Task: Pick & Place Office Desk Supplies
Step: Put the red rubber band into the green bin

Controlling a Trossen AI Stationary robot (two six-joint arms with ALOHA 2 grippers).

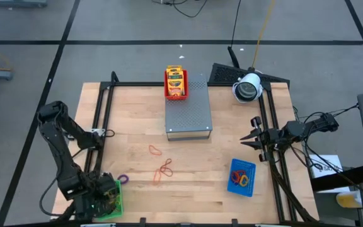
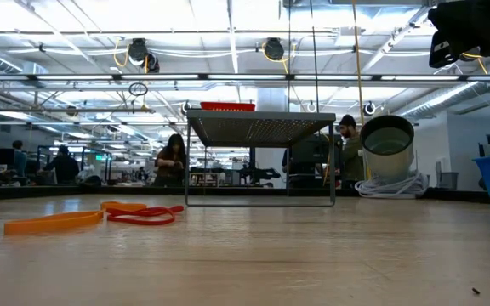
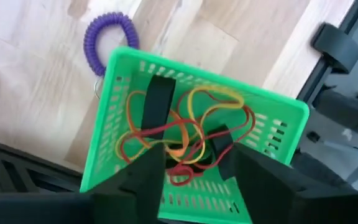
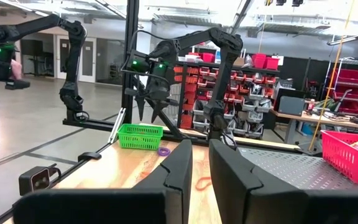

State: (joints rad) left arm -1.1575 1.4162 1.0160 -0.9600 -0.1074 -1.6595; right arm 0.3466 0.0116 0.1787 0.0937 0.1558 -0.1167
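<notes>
The left gripper (image 3: 191, 155) was held directly above the green mesh tray (image 3: 120, 93) at the near left corner of the table (image 1: 131, 189), its fingers (image 3: 157, 106) parted with nothing seen between them. Below them, inside the tray, a tangle of yellow, orange and red rubber bands (image 3: 194, 124) was seen lying on the mesh floor. Just outside the tray, on the wood, a purple coiled loop (image 3: 109, 40) was lying close to the tray's rim.

The right gripper (image 1: 252, 140) was held at the right edge of the table, raised off the surface, its fingers (image 4: 182, 165) set narrowly with only a slim gap between them and nothing gripped.

Toward the middle of the table, three orange and red band loops (image 1: 162, 169) were left lying on the wood, apart from both grippers. A blue tray (image 1: 242, 177) with a few coloured bands in it was placed near the right gripper. On the far end of the grey perforated box (image 1: 188, 110), a red tray (image 1: 175, 93) holding yellow-and-green crayon packets (image 1: 175, 79) was seen.
</notes>
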